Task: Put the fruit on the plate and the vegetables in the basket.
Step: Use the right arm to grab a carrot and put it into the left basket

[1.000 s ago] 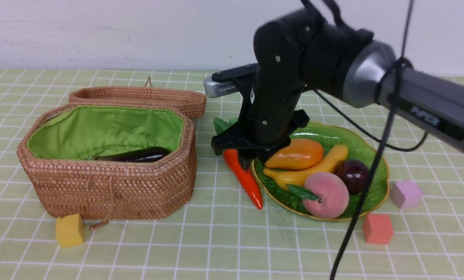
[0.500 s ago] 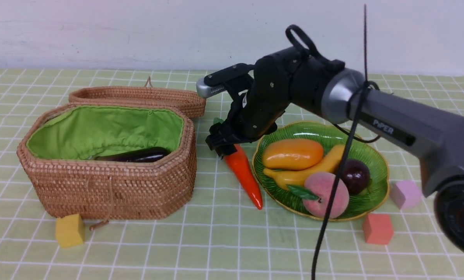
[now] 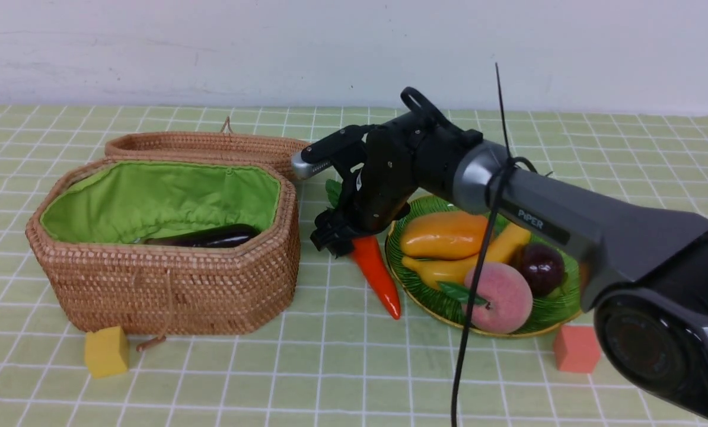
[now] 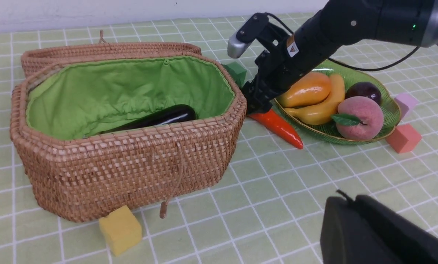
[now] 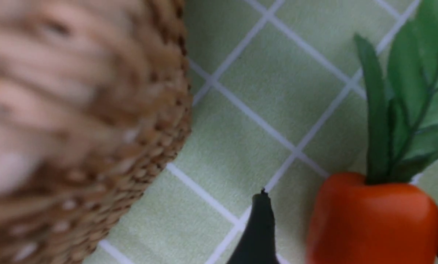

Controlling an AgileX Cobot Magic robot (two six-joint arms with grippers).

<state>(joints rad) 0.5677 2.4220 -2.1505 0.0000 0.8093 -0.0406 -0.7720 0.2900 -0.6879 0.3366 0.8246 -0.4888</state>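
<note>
The right gripper (image 3: 337,238) is lowered over the thick top end of the carrot (image 3: 376,274). In the right wrist view, its fingers (image 5: 259,231) stand apart on either side of the carrot (image 5: 373,220) with a gap showing; nothing is clamped. The carrot lies flat on the checked cloth (image 3: 342,367), its tip pointing toward 5 o'clock. The plate (image 3: 443,308) sits just beside it at 3 o'clock and carries the mango (image 3: 443,235), banana (image 3: 478,256), peach (image 3: 499,296) and mangosteen (image 3: 541,268). The basket (image 3: 170,279) stands at 9 o'clock from the carrot, lid open, with the eggplant (image 3: 209,236) inside on the green lining. The left gripper (image 4: 380,234) shows only as a dark shape; it is shut and empty.
</note>
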